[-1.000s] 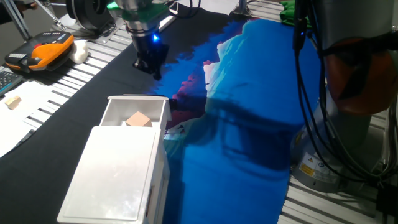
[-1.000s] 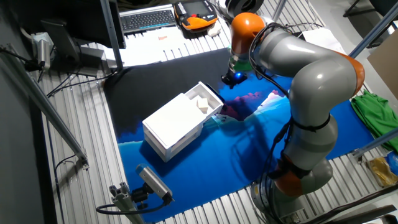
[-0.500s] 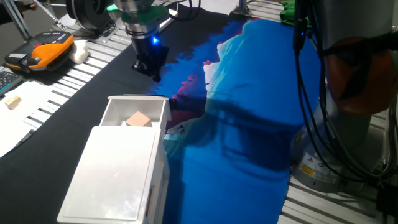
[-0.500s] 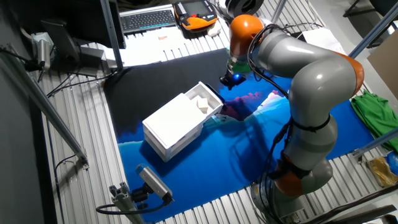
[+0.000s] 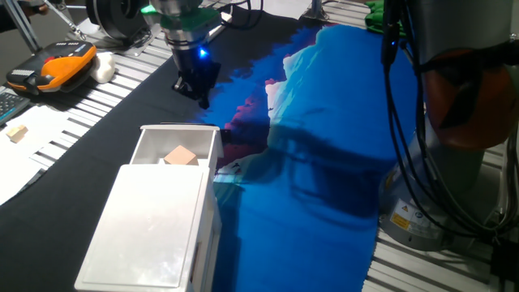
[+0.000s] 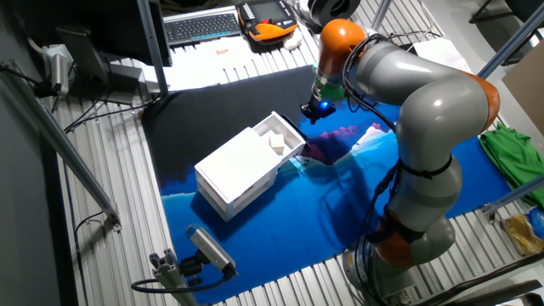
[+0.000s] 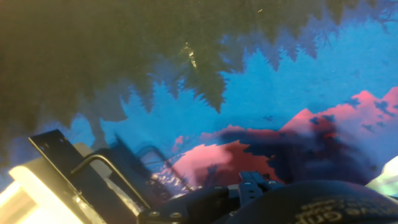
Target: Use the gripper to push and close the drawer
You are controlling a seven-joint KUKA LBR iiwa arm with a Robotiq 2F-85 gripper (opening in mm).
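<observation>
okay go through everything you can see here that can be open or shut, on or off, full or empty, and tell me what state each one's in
drawer: pulled part-way out of the white casing, not closed.
wooden block: lying inside the drawer.
gripper: above the cloth beyond the drawer's open end, apart from it; shut.
gripper's blue light: lit.

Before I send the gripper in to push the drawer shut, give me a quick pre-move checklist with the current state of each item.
1. Drawer open and needing a push: ok, it sticks out of the casing with a tan block inside.
2. Gripper clear of the drawer: ok, it hangs beyond the drawer's front, not touching.
3. Path from the gripper to the drawer front free: ok, only black cloth lies between.
4. Gripper lined up with the drawer front: cannot tell; in one fixed view it looks slightly off to one side.
5. Gripper shut for pushing: ok.
6. Block below the drawer rim: cannot tell.
</observation>
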